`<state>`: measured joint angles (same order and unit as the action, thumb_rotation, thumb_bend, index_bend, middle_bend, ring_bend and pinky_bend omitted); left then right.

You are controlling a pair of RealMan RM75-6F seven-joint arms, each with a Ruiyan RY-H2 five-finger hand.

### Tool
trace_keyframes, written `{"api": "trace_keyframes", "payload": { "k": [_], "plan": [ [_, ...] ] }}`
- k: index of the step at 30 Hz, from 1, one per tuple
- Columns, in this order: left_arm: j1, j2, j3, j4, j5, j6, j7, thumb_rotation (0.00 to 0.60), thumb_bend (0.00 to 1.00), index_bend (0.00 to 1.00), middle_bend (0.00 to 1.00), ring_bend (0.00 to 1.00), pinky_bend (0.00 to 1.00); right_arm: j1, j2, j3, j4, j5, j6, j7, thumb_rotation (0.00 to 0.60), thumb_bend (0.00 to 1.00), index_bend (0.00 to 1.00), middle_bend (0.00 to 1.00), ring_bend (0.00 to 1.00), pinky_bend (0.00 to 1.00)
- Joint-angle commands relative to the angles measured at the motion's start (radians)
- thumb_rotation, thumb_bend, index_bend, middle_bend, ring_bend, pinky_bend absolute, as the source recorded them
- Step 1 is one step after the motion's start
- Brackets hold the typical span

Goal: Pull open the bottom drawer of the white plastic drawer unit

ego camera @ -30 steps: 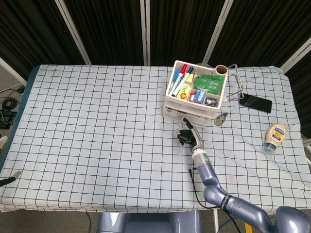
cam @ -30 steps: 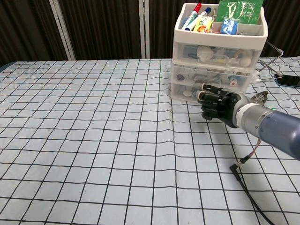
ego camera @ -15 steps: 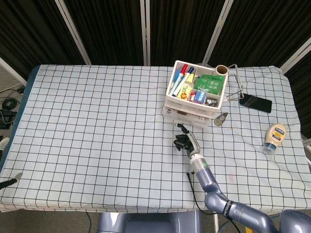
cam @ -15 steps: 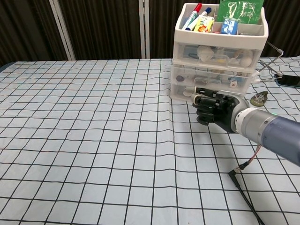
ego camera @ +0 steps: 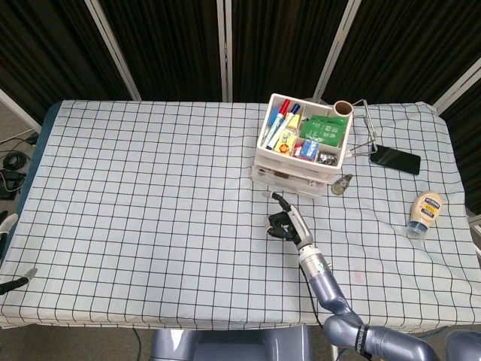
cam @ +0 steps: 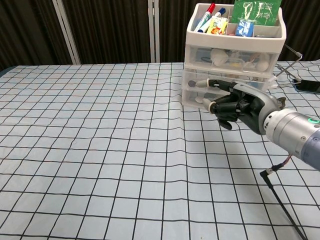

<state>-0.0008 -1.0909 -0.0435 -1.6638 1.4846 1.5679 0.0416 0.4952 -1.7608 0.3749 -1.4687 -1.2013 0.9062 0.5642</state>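
We see the white drawer unit (ego camera: 302, 160) standing toward the far right of the checked tablecloth (ego camera: 150, 210), its open top tray filled with markers (cam: 206, 17) and green packets (cam: 257, 11). In the chest view the unit (cam: 235, 60) shows three clear-fronted drawers stacked one above another, and the bottom drawer (cam: 197, 96) sits flush with the ones above it, not pulled out.

Our right hand (cam: 235, 102) hangs just in front of that lowest drawer, above the cloth. Most of its fingers (cam: 222, 106) are curled in toward the palm, while one finger reaches out straight toward the unit at about the level of the middle drawer. We see nothing held in it. From the head view the right hand (ego camera: 284, 222) lies near the front of the unit, with a gap of cloth between them, so it does not touch the drawer front.

A thin black cable (cam: 282, 200) trails across the cloth beside the right forearm.

Behind and to the right of the unit lie a black phone (ego camera: 394, 159) and a wire clip (ego camera: 366, 135), and further right a squeeze bottle (ego camera: 425, 211) rests on its side. A small round tag (ego camera: 342, 183) lies just beside the unit's right corner.

Our left hand's fingertips appear at the left edge of the head view.
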Motion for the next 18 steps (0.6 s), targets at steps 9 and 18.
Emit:
{"api": "trace_keyframes", "payload": {
  "k": [9, 18],
  "plan": [
    [0.016, -0.007, 0.008, -0.011, 0.033, 0.041, 0.031, 0.6, 0.02, 0.0, 0.0, 0.0, 0.0, 0.042, 0.13, -0.05, -0.137, 0.087, 0.153, -0.669, 0.6, 0.38, 0.15, 0.9, 0.94, 0.84],
    [0.02, -0.008, 0.011, -0.009, 0.049, 0.052, 0.025, 0.6, 0.02, 0.0, 0.0, 0.0, 0.0, 0.077, 0.155, -0.052, -0.17, 0.21, 0.164, -0.83, 0.6, 0.38, 0.11, 0.9, 0.94, 0.84]
  ]
}}
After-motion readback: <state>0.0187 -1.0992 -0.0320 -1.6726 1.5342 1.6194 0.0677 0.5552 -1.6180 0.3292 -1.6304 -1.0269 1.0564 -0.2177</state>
